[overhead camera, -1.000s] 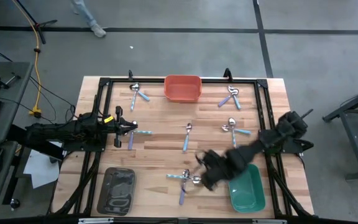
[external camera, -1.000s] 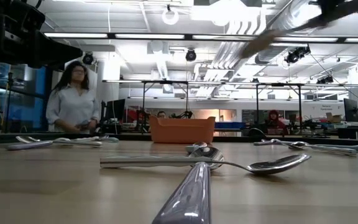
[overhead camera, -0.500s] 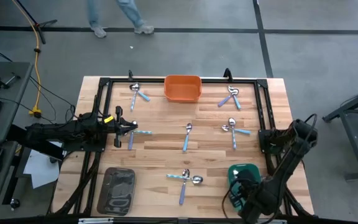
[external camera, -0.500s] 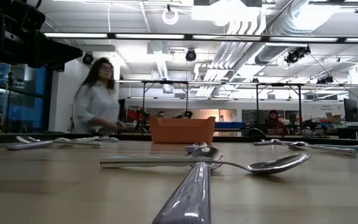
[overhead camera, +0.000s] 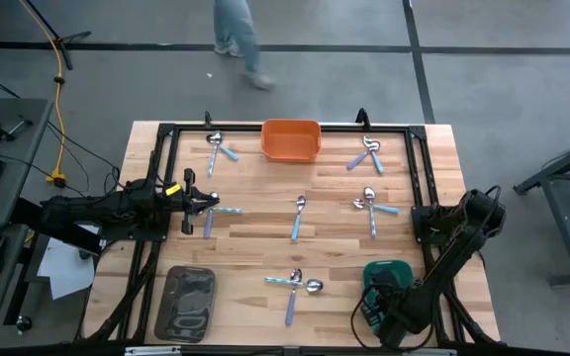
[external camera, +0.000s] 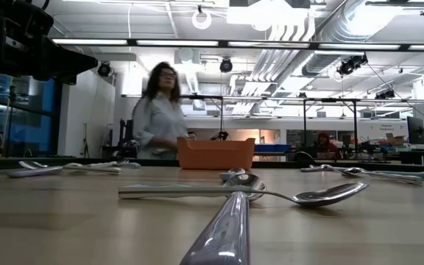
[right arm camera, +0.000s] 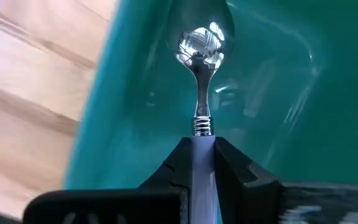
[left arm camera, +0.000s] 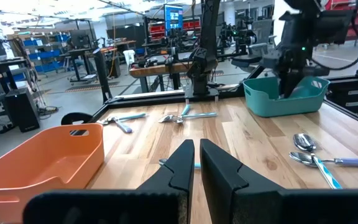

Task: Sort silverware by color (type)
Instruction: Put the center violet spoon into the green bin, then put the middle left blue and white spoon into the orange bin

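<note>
A spoon (right arm camera: 197, 93) with a lavender handle hangs bowl-down inside the green tray (overhead camera: 396, 277), pinched by its handle in the right claw (overhead camera: 382, 314), whose fingers are nearly closed on it. A second ago this claw was over the worktop's (overhead camera: 265, 237) middle (so delivery is nearly done). The left claw (left arm camera: 196, 163) waits at the left edge, closed and empty.
</note>
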Robot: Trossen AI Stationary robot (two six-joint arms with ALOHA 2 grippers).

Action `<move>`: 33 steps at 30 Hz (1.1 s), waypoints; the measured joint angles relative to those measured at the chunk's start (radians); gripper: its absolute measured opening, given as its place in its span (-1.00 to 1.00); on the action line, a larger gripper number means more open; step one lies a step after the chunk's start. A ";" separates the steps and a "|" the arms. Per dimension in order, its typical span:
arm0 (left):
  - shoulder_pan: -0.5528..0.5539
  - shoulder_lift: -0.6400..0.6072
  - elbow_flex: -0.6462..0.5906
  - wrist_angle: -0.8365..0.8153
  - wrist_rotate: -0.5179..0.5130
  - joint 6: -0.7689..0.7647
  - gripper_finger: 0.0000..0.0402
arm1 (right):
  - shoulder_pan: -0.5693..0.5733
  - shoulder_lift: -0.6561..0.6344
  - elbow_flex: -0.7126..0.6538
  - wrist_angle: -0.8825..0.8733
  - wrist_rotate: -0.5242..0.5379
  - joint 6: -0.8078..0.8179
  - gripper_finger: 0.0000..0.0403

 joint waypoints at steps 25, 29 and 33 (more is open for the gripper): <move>0.000 0.000 0.000 0.000 0.000 0.000 -0.91 | -0.053 0.000 0.141 -0.164 -0.063 -0.255 -0.61; 0.000 0.000 0.000 0.000 0.000 0.000 -0.91 | -0.058 0.000 0.243 -0.227 0.071 -0.395 -0.85; 0.000 0.000 0.000 0.000 0.000 0.000 -0.91 | -0.079 0.000 0.311 -0.224 0.220 -0.603 -0.97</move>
